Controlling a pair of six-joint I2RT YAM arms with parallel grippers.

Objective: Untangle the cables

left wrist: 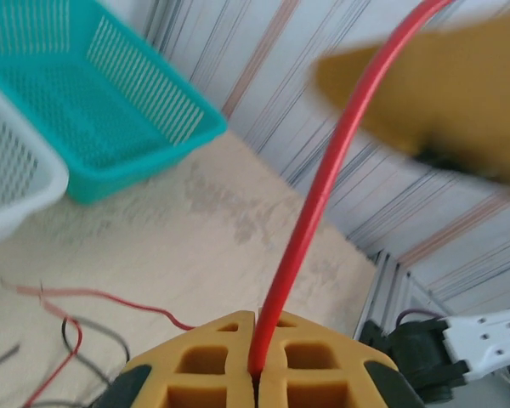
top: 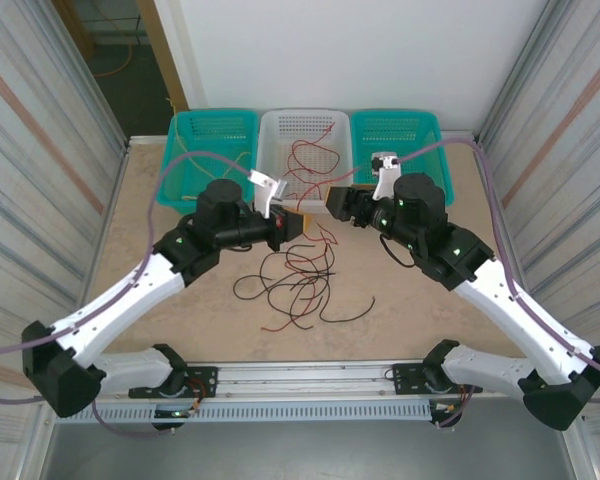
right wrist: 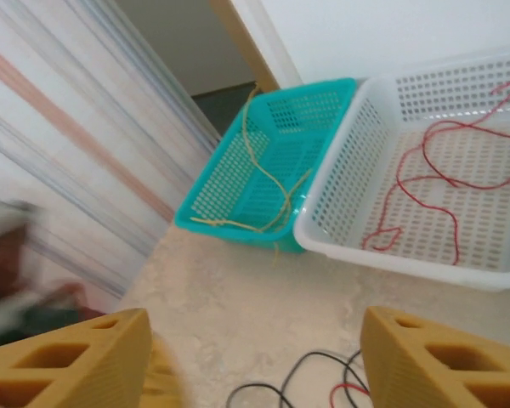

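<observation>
Left end effector (left wrist: pixel 255 340) clamped on a red cable (left wrist: pixel 323 187), which runs up out of frame past a blurred yellow shape (left wrist: pixel 442 93) I can't identify. Right end effector (right wrist: pixel 255 348) has its fingers apart. Other cables (top: pixel 295 285) lie tangled on the desk (top: pixel 400 310) between the arms, the tangle's far end hidden under the end effectors. Red strands (right wrist: pixel 425 170) lie in the white basket (top: pixel 305 114).

red cable (left wrist: pixel 323 187): top end cut off | yellow shape (left wrist: pixel 442 93): blurred
</observation>
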